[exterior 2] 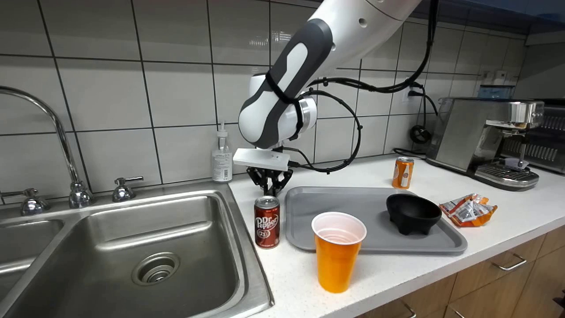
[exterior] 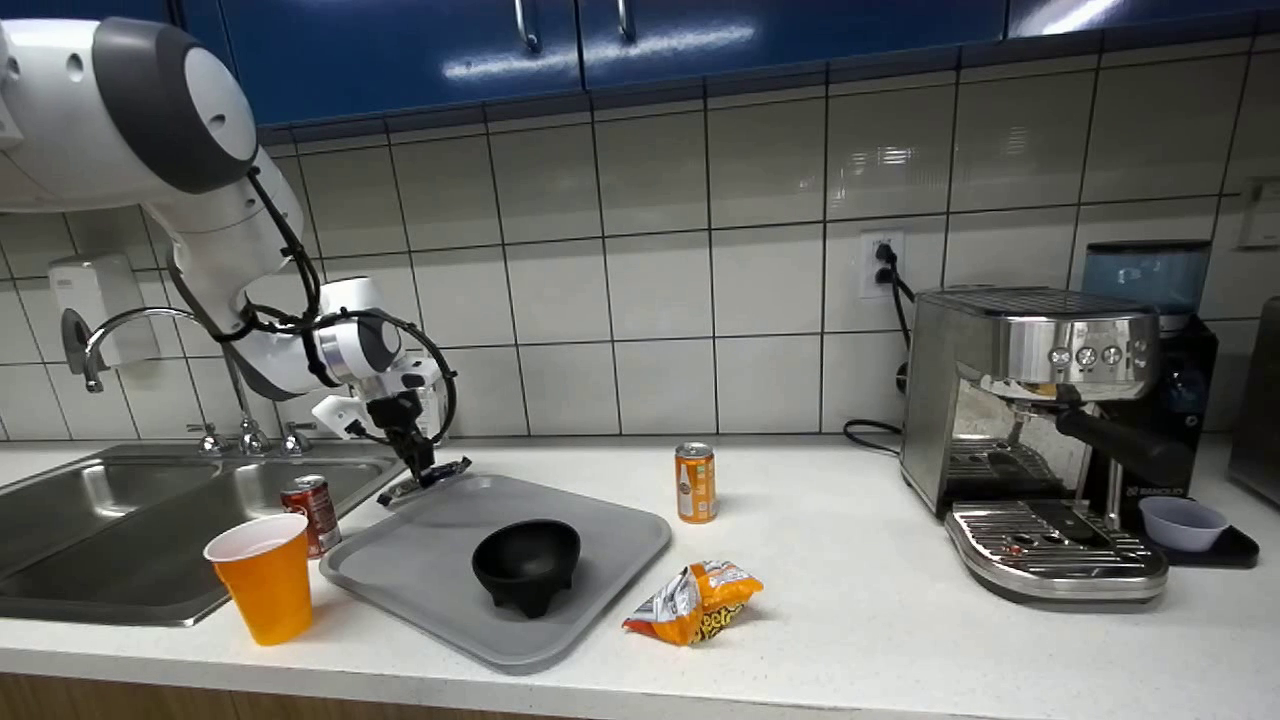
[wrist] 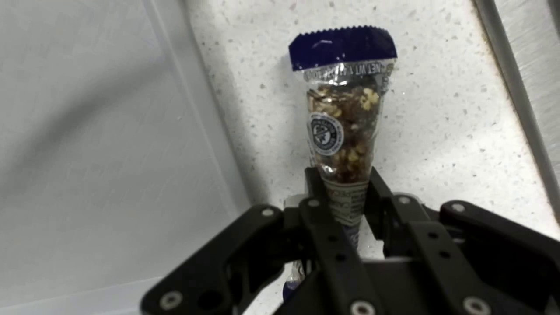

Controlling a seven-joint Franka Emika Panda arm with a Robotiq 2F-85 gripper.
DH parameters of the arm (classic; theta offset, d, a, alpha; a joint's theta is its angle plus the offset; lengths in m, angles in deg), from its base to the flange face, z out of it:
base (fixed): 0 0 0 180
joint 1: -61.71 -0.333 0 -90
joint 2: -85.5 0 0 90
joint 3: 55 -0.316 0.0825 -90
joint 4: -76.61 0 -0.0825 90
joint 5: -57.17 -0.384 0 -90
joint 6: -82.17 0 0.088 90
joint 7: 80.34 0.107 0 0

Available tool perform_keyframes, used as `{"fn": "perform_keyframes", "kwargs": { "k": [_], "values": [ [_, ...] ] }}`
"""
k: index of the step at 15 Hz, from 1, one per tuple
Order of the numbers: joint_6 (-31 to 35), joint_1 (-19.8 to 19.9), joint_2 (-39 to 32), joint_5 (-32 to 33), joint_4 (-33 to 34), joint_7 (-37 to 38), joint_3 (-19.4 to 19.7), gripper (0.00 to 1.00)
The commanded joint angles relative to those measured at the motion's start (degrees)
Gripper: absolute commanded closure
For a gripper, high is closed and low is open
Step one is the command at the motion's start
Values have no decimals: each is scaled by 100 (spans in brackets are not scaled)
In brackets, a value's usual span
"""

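A snack bar (wrist: 348, 113) in a clear wrapper with dark blue ends lies between the fingers of my gripper (wrist: 344, 188), which is shut on its middle. Both finger pads press against its sides in the wrist view. Beneath it is the speckled white counter (wrist: 433, 87); whether the bar rests on it or hangs just above, I cannot tell. In an exterior view the bar (exterior: 425, 482) shows at the back left corner of the grey tray (exterior: 420, 550). A red Dr Pepper can (exterior 2: 267, 227) stands in front of the gripper (exterior 2: 270, 191) and hides the bar there.
A black bowl (exterior: 528, 565) sits on the tray. An orange cup (exterior 2: 337, 260) stands at the front, and an orange can (exterior: 696, 485) and an orange snack bag (exterior: 700, 605) lie beyond the tray. The sink (exterior 2: 198, 282) borders the counter; a coffee machine (exterior: 1030, 400) stands farther along.
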Motion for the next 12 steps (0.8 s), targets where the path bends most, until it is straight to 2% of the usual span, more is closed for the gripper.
{"fn": "perform_keyframes", "kwargs": {
  "k": [1,6,8,12],
  "values": [
    [-317,54,-190,-60,424,-292,-69,48],
    [-311,50,-100,-69,424,-360,-52,12],
    [-283,27,-16,-42,364,-325,-9,0],
    [-237,14,187,-11,144,-266,68,0]
  ]
}}
